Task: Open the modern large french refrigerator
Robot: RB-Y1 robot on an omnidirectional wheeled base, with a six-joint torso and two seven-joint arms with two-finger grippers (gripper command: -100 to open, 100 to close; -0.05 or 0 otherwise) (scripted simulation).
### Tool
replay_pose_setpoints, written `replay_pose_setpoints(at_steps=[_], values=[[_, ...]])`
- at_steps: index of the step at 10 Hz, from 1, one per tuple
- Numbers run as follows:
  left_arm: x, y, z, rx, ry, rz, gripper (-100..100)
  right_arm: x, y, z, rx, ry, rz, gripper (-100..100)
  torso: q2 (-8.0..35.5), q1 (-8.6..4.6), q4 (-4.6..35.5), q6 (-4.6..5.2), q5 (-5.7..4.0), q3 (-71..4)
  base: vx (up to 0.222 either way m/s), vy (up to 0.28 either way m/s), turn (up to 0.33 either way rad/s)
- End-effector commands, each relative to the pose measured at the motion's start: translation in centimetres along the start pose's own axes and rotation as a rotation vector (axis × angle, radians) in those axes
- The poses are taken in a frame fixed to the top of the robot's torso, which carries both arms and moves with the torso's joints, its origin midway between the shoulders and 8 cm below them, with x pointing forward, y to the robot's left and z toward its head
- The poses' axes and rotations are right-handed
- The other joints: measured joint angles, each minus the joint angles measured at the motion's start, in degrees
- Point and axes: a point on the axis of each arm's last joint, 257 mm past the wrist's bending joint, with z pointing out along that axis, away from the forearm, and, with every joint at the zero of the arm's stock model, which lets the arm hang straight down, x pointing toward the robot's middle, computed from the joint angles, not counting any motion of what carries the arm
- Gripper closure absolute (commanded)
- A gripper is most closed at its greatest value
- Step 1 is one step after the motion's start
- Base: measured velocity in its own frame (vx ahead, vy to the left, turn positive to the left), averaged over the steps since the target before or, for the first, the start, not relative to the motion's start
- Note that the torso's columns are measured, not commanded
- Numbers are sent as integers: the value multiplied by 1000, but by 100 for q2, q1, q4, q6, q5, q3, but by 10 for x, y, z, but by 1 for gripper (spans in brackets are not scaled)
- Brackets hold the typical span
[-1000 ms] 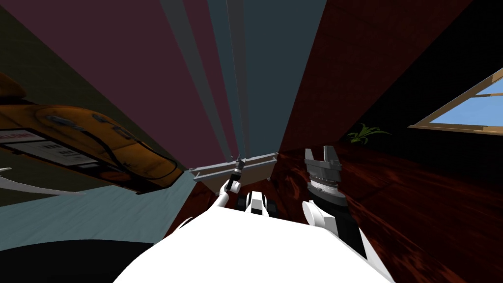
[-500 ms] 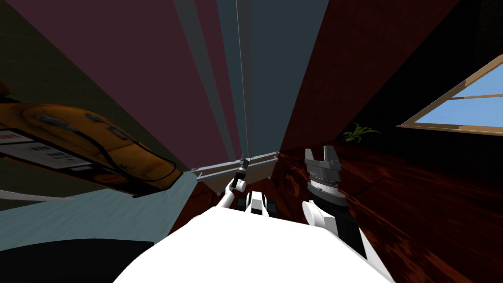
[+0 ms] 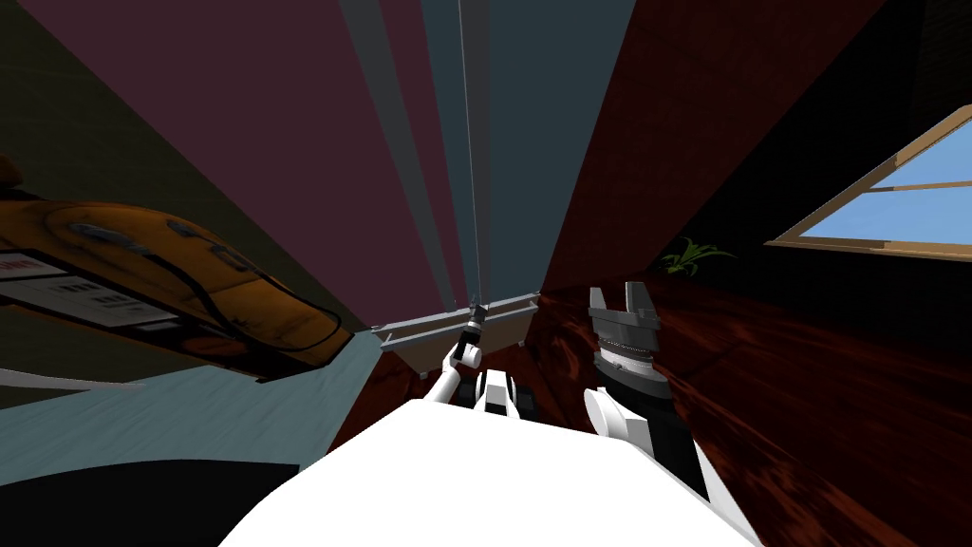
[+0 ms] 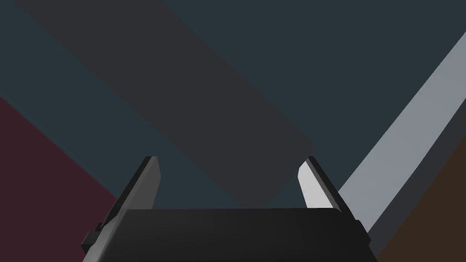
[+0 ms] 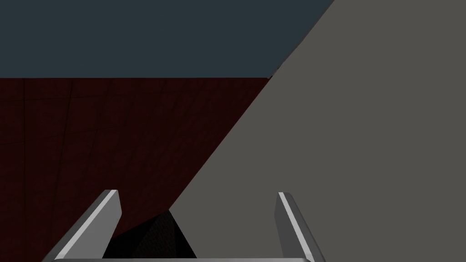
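The refrigerator (image 3: 517,142) is a tall maroon and slate-blue front straight ahead, with darker grey vertical strips (image 3: 475,171) at its middle and a thin pale line between them. A light grey bar (image 3: 418,330) crosses its lower part. My left gripper (image 3: 473,311) reaches to that bar, just below the strips. In the left wrist view the left gripper (image 4: 230,179) is open, and a dark grey strip (image 4: 191,104) runs slantwise between its fingers, with the pale bar (image 4: 409,136) beside them. My right gripper (image 3: 622,299) hangs open further right, away from the front, holding nothing.
The refrigerator's left door is maroon, and a dark red wooden wall (image 3: 645,142) flanks it on the right. An orange object (image 3: 190,275) juts in at the left. A small green plant (image 3: 698,256) and a window (image 3: 902,209) lie to the right.
My left hand has crept a little to the right and forward along the grey bar, towards the middle strips. The head view shifted slightly at first. The right arm is still.
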Motion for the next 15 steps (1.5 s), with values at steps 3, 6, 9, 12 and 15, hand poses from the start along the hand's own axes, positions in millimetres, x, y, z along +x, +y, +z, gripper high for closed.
replay_pose_setpoints(at_steps=[3, 6, 9, 12, 15], values=[[-1, 1, -3, 1, 0, 0, 100, 0, 0, 0, 0, 0, 0, 0, 34, 12, 9, -14, 1, 18, -4, -1, -29], [-9, -9, 2, 24, -29, 12, 100, 0, 0, 0, 0, 0, 0, 0, 62, -16, 15, -34, -8, 34, -53, -139, 128], [-25, -27, 4, 63, -76, 33, 100, 0, 0, 0, 0, 0, 1, 0, 59, -56, 24, 17, -15, 35, -112, -321, 186], [-41, -45, 5, 101, -124, 55, 100, 0, 0, 0, 0, 0, 1, 0, 33, -23, 39, 23, -15, 15, -125, -294, 171], [-57, -48, -1, 99, -163, 65, 100, 0, 0, 0, 0, 0, 1, 0, 52, -27, 47, 5, -19, 28, -93, -255, 137]])
